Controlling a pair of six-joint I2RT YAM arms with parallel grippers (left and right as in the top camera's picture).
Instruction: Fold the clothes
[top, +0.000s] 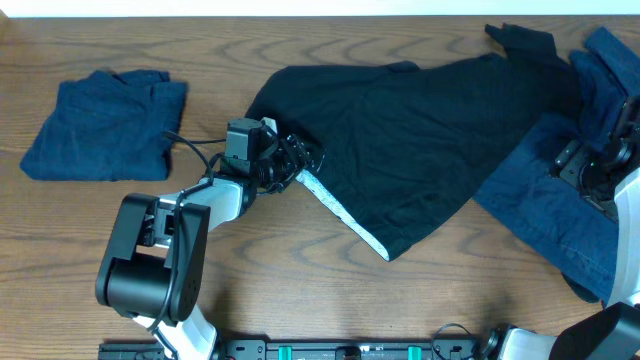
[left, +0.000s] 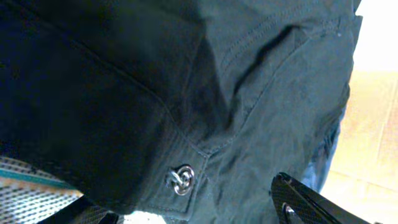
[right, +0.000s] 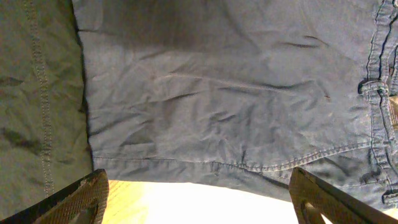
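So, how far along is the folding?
Done: one blue piece lies folded at far left. In hand: the left gripper is at the waistband of the black shorts, grip unclear. Left: the shorts lie spread out, and the blue garment beneath the open right gripper is unfolded.

The overhead camera is fixed well above the table (top: 300, 300) and looks straight down, covering both arms, the black shorts (top: 400, 130) at centre and the blue garment (top: 530, 210) at the right edge. The left wrist camera sits behind the left gripper (top: 303, 159) and faces along it at close range, its frame filled by the waistband corner of the black shorts that the overhead view shows at that gripper. The right wrist camera looks past the right gripper (right: 196, 186) from close above onto the blue garment where it borders the black shorts, a patch at the overhead view's right side.
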